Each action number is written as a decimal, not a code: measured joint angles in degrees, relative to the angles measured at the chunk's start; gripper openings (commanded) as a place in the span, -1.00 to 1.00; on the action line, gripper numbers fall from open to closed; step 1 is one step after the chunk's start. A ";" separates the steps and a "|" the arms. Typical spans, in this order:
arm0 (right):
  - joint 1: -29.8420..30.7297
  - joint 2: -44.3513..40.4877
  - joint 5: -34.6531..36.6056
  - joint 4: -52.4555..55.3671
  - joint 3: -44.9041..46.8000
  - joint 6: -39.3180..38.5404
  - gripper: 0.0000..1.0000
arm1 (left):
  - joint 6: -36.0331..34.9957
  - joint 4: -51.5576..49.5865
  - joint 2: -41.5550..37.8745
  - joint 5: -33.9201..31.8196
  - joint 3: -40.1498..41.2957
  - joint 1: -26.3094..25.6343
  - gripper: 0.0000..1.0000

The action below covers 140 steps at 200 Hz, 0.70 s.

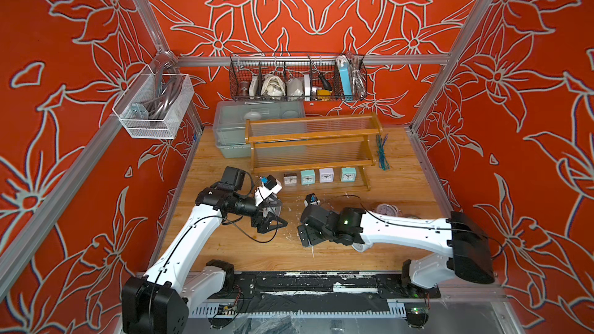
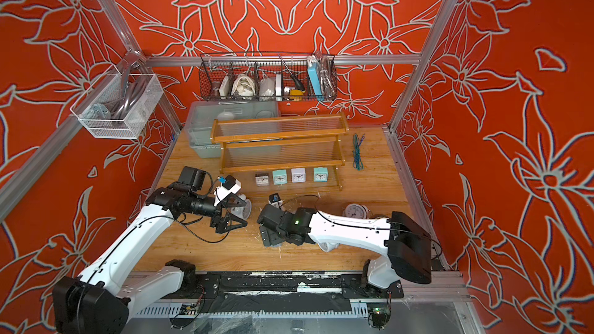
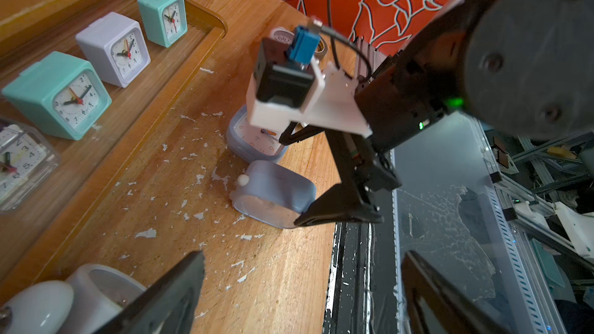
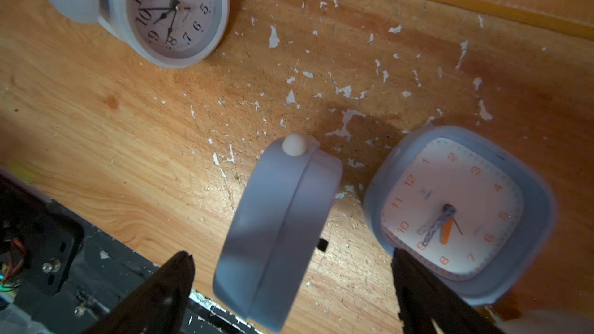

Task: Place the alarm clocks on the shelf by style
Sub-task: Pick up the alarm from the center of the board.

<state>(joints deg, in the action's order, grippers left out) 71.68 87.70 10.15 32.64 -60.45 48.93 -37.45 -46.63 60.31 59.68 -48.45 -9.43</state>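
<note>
Left gripper: jaws spread, empty, beside twin-bell clock. Shelf: 4 square clocks on bottom tier. Right gripper: jaws parted astride pale-blue clock standing edgewise on table. Step, judged: pale-blue style; next calls for clamping, then lifting to a free tier.

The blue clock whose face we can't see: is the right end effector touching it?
Apart. The right wrist view shows the right end effector open around the pale-blue clock, with gaps on both sides.
</note>
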 measured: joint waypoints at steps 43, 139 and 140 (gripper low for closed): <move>0.35 3.56 2.75 -0.09 -1.27 -0.26 0.54 | 0.24 0.50 -0.15 -0.61 0.87 0.00 0.90; 0.33 3.67 4.44 -1.77 -0.70 -2.40 -0.30 | 0.39 0.85 -0.59 -0.70 1.66 0.00 0.90; 0.33 3.54 4.44 -1.75 -0.61 -2.54 -0.31 | 0.39 0.85 -0.59 -0.70 1.66 0.00 0.91</move>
<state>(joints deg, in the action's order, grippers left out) 72.01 91.24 14.59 30.89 -61.06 46.39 -37.06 -45.78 59.72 58.98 -46.78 -9.43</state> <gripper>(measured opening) 0.441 0.953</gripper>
